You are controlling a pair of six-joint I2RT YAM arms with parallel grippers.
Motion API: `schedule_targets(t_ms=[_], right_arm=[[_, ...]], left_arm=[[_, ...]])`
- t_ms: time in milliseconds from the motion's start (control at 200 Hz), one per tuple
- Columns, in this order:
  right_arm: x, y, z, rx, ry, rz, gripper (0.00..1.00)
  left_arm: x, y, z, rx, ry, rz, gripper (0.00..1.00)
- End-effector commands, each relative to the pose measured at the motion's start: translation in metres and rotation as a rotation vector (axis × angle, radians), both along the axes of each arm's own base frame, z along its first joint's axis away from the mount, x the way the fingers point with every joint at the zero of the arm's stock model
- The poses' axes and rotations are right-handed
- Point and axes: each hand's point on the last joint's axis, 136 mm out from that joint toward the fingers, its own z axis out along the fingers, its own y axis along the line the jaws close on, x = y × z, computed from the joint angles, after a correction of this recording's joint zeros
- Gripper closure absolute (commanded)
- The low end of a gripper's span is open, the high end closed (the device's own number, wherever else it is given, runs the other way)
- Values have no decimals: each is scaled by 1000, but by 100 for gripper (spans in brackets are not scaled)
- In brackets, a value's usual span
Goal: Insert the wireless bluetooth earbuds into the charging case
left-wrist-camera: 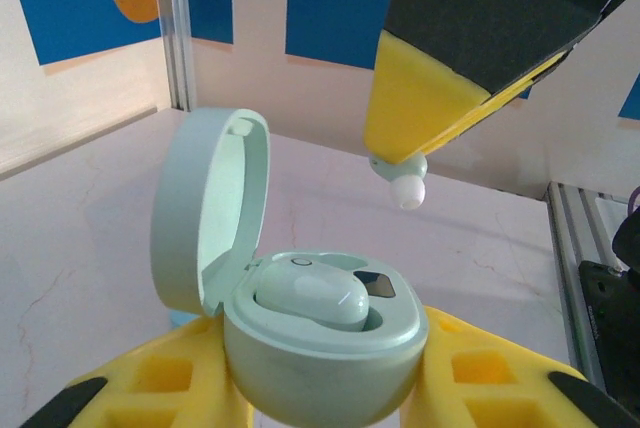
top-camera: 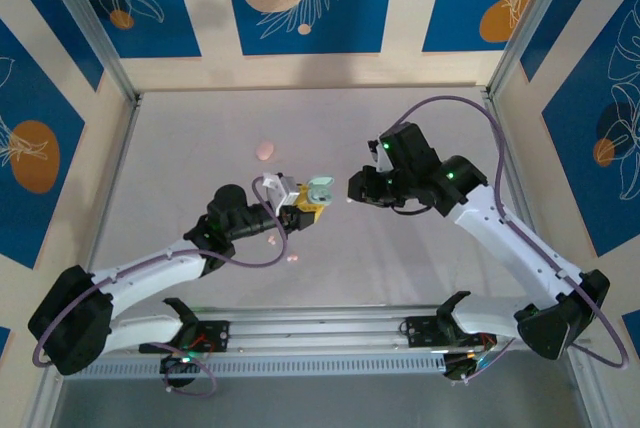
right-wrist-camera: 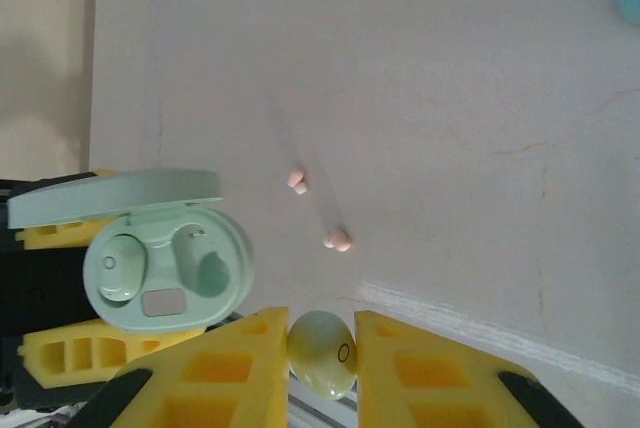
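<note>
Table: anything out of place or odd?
Yes. Two pink earbuds lie loose and apart on the table, in no case. The open mint case has one socket empty.

No legible txt, labels or nos.

Above the grey desk (top-camera: 200, 138) the left fingers (top-camera: 303, 214) clasp a pale-green case (top-camera: 320, 189), the right fingers (top-camera: 356, 188) just beside it, a pink earbud (top-camera: 293, 258) lying nearer the bases.
</note>
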Motion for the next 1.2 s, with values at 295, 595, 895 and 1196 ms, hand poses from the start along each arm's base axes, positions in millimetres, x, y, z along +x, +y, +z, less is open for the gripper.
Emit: schedule_targets(t_ms=[295,595,895,1196], right_arm=[[7,25,13,10,-31,56,77],[12,33,14,10,-44,63,77],[13,40,5,-8,-30,76,77],[7,33,-2,-62,-21,91,77]], left_arm=[[-5,-5,1,12,-34,-22,66],[-7,-5,4,6,-38,-25,66],[-7,-5,7,-3,-40,-18,66],[-6,-4,12,-19,-44,-10,66]])
